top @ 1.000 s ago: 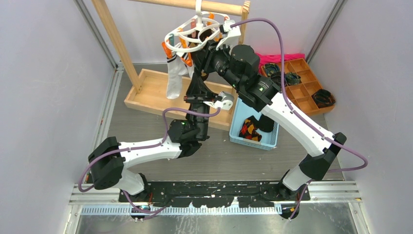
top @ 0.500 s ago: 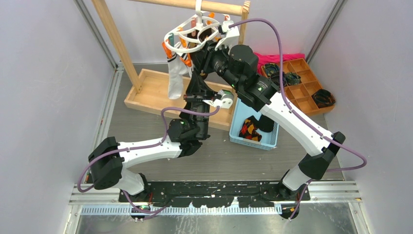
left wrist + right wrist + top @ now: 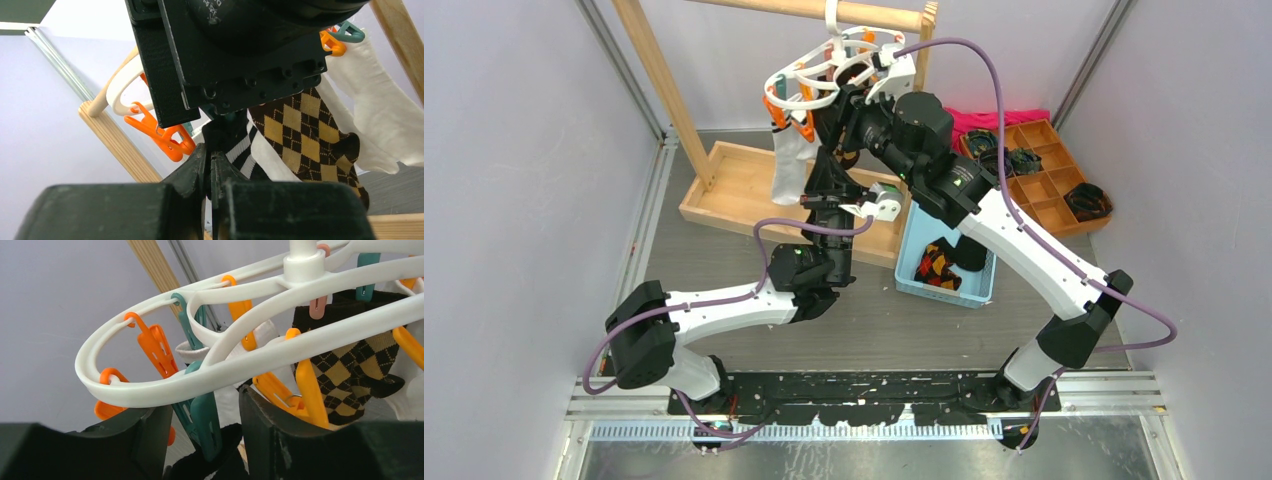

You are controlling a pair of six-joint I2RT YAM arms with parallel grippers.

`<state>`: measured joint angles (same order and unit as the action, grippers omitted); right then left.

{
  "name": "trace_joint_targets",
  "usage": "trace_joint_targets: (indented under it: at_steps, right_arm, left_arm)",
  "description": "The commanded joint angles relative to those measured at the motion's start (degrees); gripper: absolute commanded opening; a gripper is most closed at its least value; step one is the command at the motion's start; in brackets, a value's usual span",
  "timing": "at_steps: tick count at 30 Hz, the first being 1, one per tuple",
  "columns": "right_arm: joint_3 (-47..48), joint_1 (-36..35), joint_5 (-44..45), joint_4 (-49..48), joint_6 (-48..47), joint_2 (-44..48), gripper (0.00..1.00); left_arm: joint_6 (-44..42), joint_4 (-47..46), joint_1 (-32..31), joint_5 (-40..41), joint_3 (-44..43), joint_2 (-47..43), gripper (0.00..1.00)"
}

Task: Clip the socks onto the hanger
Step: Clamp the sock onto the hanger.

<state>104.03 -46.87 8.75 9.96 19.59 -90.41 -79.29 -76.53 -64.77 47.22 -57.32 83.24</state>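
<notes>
Basically, in the last second the right arm held almost still. The hanger (image 3: 150,390) swung, and the white sock (image 3: 787,165) on it drifted toward 3 o'clock. The left arm barely moved.

My read: the right hand is pushing on a free-swinging ring, so clip alignment keeps shifting. Clipping isn't done yet.

Right hand (image 3: 202,405): fingers part-way apart, straddling 1 teal clip (image 3: 206,427) at 6 o'clock under the ring. I can't see firm contact on both sides.

Left hand (image 3: 210,172): fingers pressed together, pinching the black sock (image 3: 239,150) by its edge, just under that clip at 12 o'clock of the hand.

Counts:
- 2 arms, 2 hands
- 1 hanger on 1 wooden rack (image 3: 659,75)
- 1 black sock in hand; no 2nd one confirmed
- 1 argyle sock (image 3: 300,130) already hung
- At least 1 white sock hung
- At least 3 teal clips, and more orange ones
- 1 blue bin (image 3: 946,293) on the desk (image 3: 874,330), at 5 o'clock from the hanger. It holds argyle fabric plus something dark, possibly sock 2.
</notes>
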Motion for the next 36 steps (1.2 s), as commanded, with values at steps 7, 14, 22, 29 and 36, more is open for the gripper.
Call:
trace_joint_targets:
  at_steps: [7,14,22,29,36]
  right_arm:
    - [-0.8,0.4,0.4,-1.5,-1.1,2.9,0.66]
    - [-3.0,0.4,-1.3,-1.2,-3.2,5.1,0.77]
    - [-5.3,0.6,-5.1,0.5,-7.4,8.8,0.91]
    - [-9.9,3.3,-15.2,1.9,-10.7,15.2,0.95]
    - [-14.6,10.1,-28.7,1.8,-11.3,20.2,0.96]
  left_arm:
    - [3.9,-5.4,-0.8,2.9,-0.3,-3.4,0.25]
    - [8.6,-1.5,-3.1,5.1,2.1,-7.5,0.5]
    - [34.1,32.3,-5.1,4.4,6.5,-24.2,0.77]
    - [55.5,65.7,-4.7,-4.0,5.9,-37.0,0.87]
    - [64.1,72.1,-4.6,-3.9,6.9,-40.5,0.96]
